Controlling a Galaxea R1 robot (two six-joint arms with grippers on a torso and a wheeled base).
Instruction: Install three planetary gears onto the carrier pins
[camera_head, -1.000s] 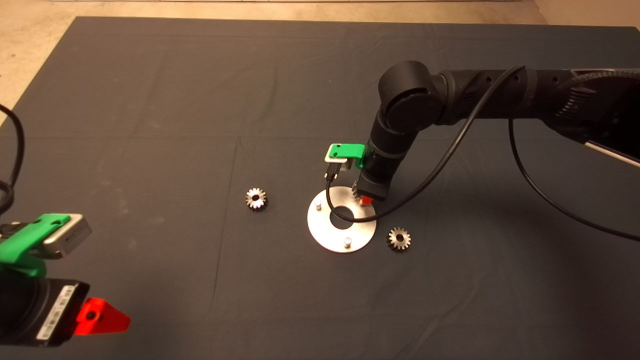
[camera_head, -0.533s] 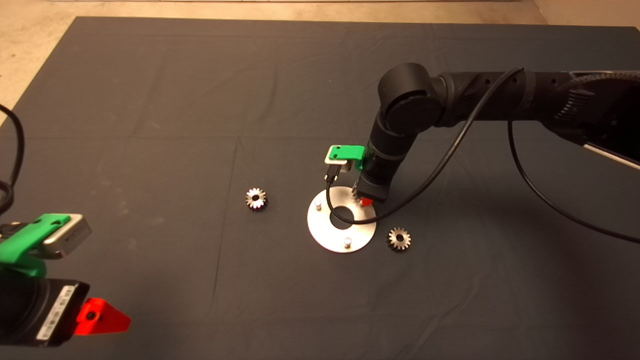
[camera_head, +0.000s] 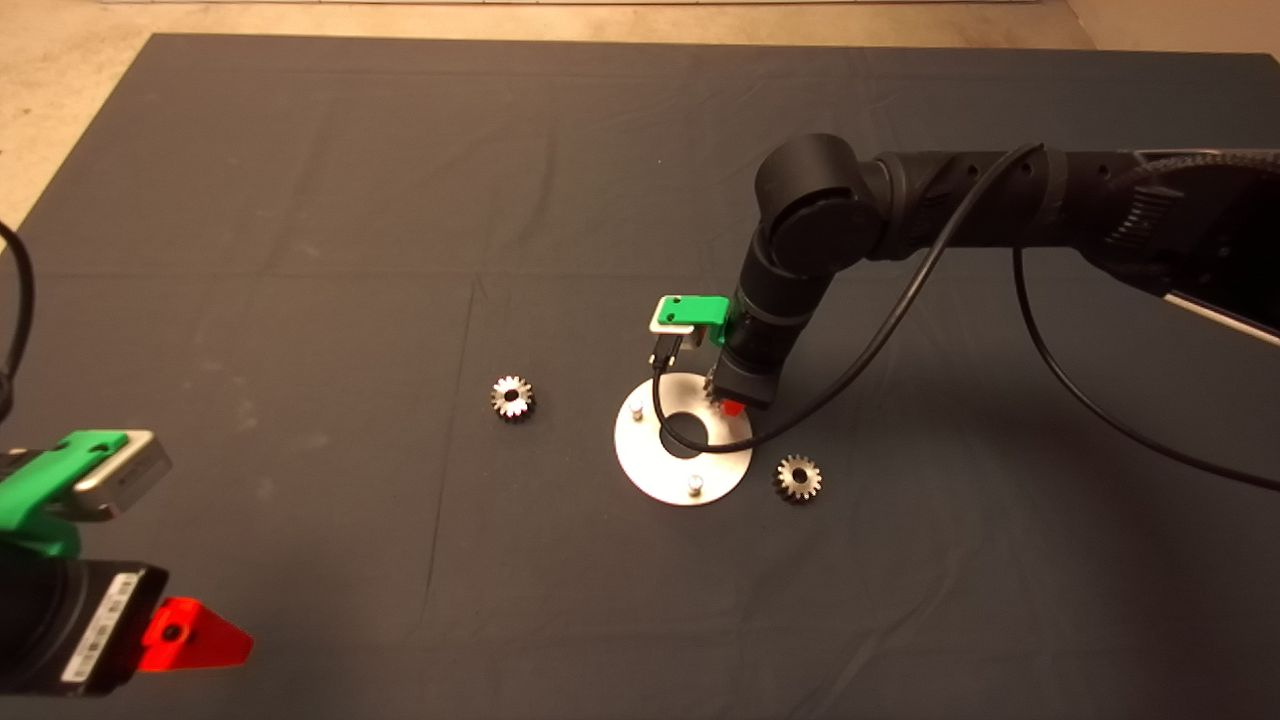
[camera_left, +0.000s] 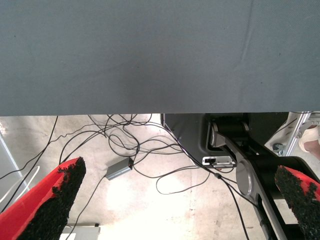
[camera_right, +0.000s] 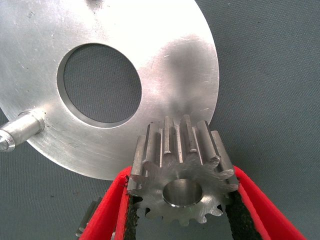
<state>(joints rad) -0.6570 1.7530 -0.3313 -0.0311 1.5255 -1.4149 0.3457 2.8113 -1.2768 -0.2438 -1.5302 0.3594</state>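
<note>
Metal planetary gear clamped in right gripper over carrier disc; next: align bore onto pin. Left gripper parked wide at mat's near-left corner.

Dark mat over a pale floor; tangled black cables, small grey box beyond its edge.

A dark mat, faintly creased, covers the table and carries every loose part. Near its centre lies a flat white disc with a large centre hole and short silvery carrier pins standing upright on it. One planetary gear lies flat on the mat apart from the disc on one side, and a second gear lies just beside the disc's rim on the other side.
</note>
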